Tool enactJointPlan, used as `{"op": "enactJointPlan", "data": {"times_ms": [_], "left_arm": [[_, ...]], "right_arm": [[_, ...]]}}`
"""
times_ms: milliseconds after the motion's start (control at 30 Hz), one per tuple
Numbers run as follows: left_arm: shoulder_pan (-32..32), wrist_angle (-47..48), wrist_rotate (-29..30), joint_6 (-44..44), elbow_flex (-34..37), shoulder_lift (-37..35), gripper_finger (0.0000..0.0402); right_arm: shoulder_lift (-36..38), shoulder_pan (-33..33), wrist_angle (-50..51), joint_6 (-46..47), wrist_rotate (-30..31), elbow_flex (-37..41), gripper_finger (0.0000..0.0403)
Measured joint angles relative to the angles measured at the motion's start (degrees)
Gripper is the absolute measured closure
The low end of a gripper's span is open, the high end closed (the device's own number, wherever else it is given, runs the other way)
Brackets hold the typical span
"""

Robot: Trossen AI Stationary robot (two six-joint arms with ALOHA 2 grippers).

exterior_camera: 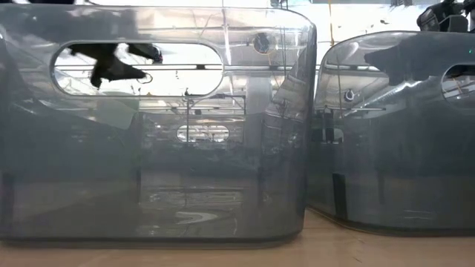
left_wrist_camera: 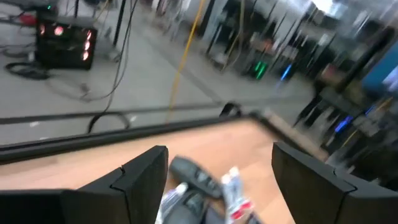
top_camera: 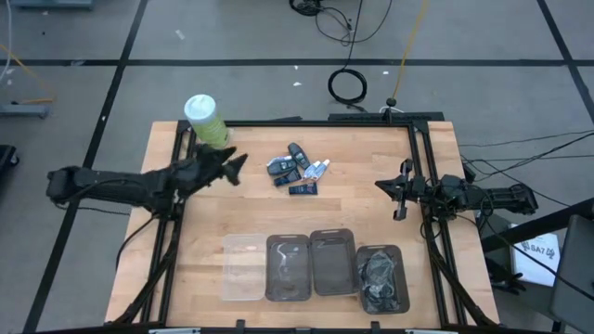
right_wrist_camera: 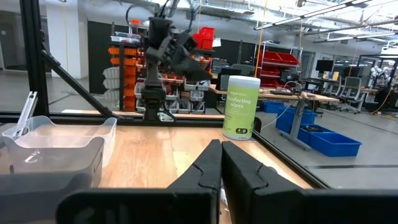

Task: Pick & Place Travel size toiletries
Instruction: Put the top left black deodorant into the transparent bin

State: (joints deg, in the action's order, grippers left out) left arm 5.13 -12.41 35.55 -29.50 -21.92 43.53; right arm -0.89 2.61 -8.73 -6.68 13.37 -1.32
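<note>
The travel size toiletries (top_camera: 311, 176) lie in a small pile on the wooden table, toward its far side: white tubes with blue marks and a dark navy one (top_camera: 303, 188), mixed with dark bottles. In the left wrist view a white tube (left_wrist_camera: 233, 194) and a dark bottle (left_wrist_camera: 194, 175) show between the fingers. My left gripper (top_camera: 234, 168) (left_wrist_camera: 217, 186) hovers open just left of the pile, above the table, touching nothing. My right gripper (top_camera: 393, 191) (right_wrist_camera: 221, 169) waits shut near the table's right edge.
A tall green canister with a white lid (top_camera: 205, 120) (right_wrist_camera: 241, 107) stands at the far left corner, behind the left gripper. Along the near edge sit a clear bin (top_camera: 243, 267) and three grey bins (top_camera: 332, 262); the rightmost (top_camera: 382, 276) holds dark items. Bins (exterior_camera: 156, 133) block the low view.
</note>
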Motion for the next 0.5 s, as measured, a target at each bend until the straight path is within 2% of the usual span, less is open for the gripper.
{"op": "enactJointPlan", "data": {"times_ms": [233, 367, 500], "left_arm": [[8.13, 12.11, -9.56, 2.49, -12.54, 17.82, 0.0119], [10.82, 12.2, -15.31, 4.13, -16.47, 27.51, 0.0119], [11.75, 12.02, -16.63, 5.24, -19.06, 35.44, 0.0119]], "right_arm": [[0.0, 0.0, 0.0, -0.02, 0.0, 0.0, 0.0398], [0.0, 0.01, 0.0, -0.01, 0.0, 0.0, 0.0398], [0.0, 0.02, 0.0, -0.02, 0.0, 0.02, 0.0399]]}}
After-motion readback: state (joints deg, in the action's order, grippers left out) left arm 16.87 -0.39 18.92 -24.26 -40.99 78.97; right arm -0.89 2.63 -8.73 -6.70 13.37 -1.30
